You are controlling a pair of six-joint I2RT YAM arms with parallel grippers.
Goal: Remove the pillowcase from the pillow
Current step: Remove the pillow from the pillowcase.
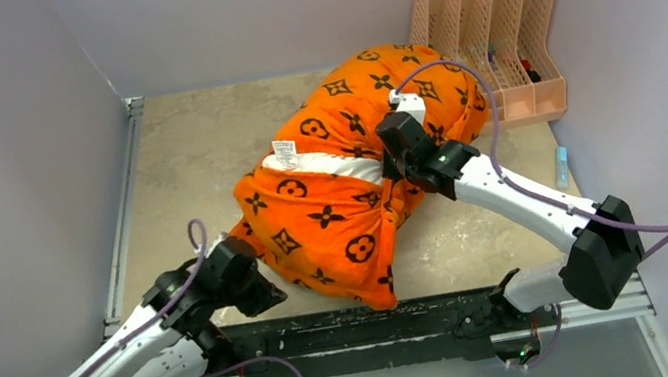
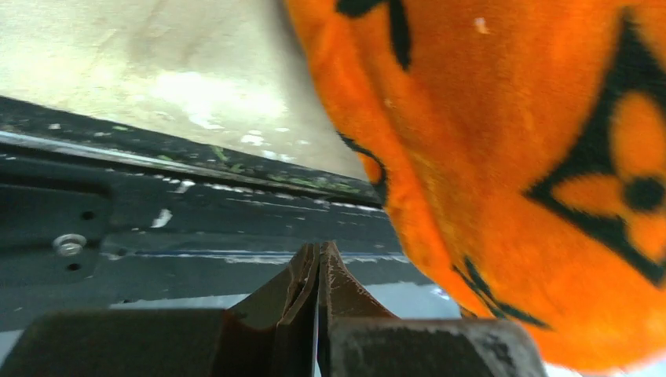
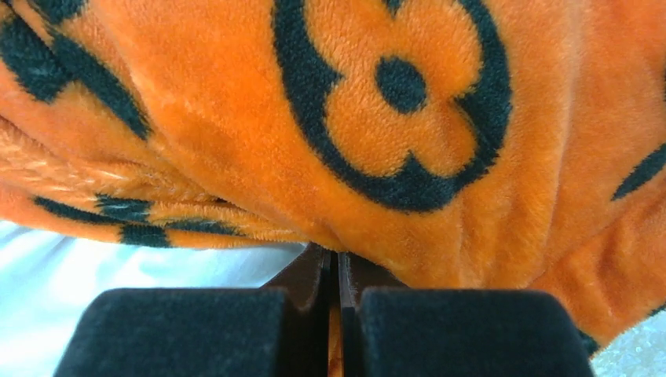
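Orange pillowcase [image 1: 336, 224] fabric is pinched in the closed right gripper [image 3: 336, 263], its arm stretched toward eleven o'clock; the left gripper [image 2: 318, 255], closed and empty, is angled toward four o'clock.

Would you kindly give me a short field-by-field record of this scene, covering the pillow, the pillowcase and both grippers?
pillowcase: orange with black motifs, on the pillow, lying on the table
pillow: white, only a strip showing at the pillowcase opening
left gripper: shut, empty, beside the pillowcase's near left edge
right gripper: shut, tips against the pillowcase fabric; whether it pinches any is unclear
file rack: peach, far right corner
task status: pillowcase not yet removed
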